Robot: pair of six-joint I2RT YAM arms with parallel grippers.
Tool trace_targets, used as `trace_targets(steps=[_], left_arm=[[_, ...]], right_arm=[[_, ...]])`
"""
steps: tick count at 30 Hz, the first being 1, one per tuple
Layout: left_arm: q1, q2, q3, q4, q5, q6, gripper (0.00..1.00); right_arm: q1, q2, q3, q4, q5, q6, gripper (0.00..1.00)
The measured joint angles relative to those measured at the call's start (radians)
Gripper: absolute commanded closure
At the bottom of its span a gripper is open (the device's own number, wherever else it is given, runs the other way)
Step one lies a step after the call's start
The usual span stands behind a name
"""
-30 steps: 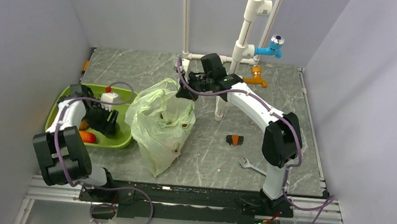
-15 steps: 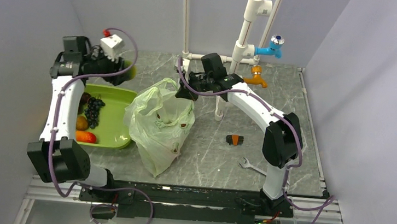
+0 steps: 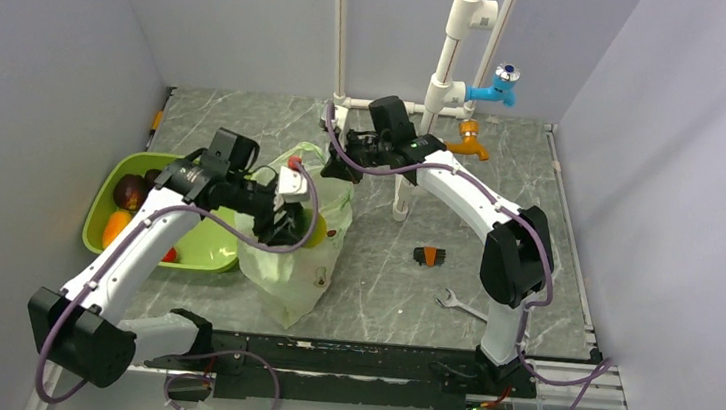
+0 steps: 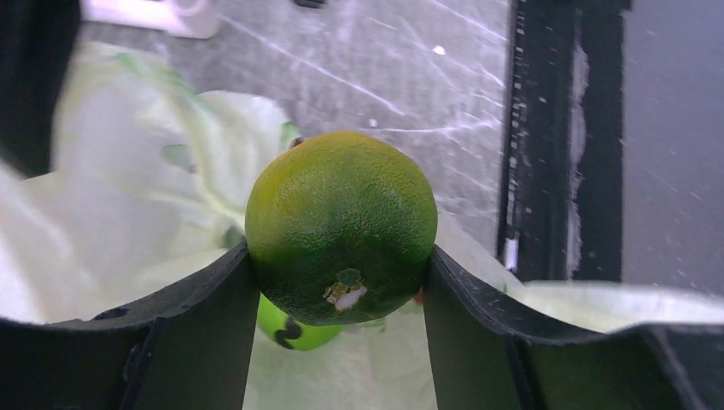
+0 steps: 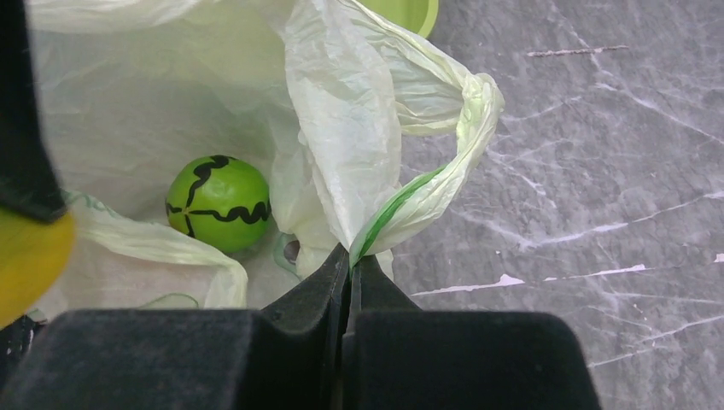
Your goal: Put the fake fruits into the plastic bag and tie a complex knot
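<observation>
My left gripper (image 3: 299, 227) is shut on a round green citrus fruit (image 4: 341, 224) and holds it over the mouth of the pale green plastic bag (image 3: 298, 259). The fruit shows as a green-yellow spot in the top view (image 3: 314, 230). My right gripper (image 3: 334, 169) is shut on the bag's far handle (image 5: 427, 192) and holds the bag up and open. Inside the bag lies a small green ball with black stripes (image 5: 219, 202). A maroon fruit (image 3: 128, 190), an orange one (image 3: 115, 226) and a red one (image 3: 167, 255) lie in the lime-green tray (image 3: 196, 251).
White pipes (image 3: 451, 53) with a blue tap (image 3: 499, 84) and an orange tap (image 3: 470, 140) stand at the back. A small black-and-orange brush (image 3: 430, 257) and a wrench (image 3: 460, 304) lie right of the bag. A black rail (image 3: 344, 356) runs along the near edge.
My left arm lifted from the tray with the green fruit, swung up to the back left, then came right and down over the bag's mouth. The right gripper kept holding the handle.
</observation>
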Motion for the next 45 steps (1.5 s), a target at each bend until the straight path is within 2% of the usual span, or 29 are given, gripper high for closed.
trace_targets(steps=[6,17,25,29,32,35,39,45], left_arm=[[-0.068,-0.036,-0.013,-0.054,-0.038,0.069,0.46],[-0.068,-0.016,-0.048,0.266,-0.383,-0.027,0.42],[-0.068,0.051,-0.114,0.296,-0.522,-0.004,0.01],[-0.062,0.049,-0.095,0.275,-0.547,-0.037,0.01],[-0.046,0.058,0.005,0.228,-0.548,-0.089,0.01],[-0.007,0.072,0.137,0.218,-0.542,-0.163,0.01],[0.109,0.083,0.261,0.217,-0.544,-0.286,0.01],[0.427,0.089,0.254,0.164,-0.585,-0.395,0.01]], right_arm=[[-0.002,0.000,0.000,-0.002,-0.001,-0.012,1.00],[-0.003,0.000,0.000,-0.012,-0.002,-0.041,1.00],[-0.006,0.000,0.000,-0.012,-0.002,-0.042,1.00],[-0.009,0.000,0.000,-0.012,-0.002,-0.047,1.00],[-0.009,0.000,0.000,-0.013,-0.002,-0.052,1.00],[-0.009,0.000,-0.001,-0.013,-0.003,-0.053,1.00],[-0.009,0.000,-0.002,-0.014,-0.003,-0.054,1.00],[-0.009,0.000,-0.002,-0.017,-0.003,-0.058,1.00]])
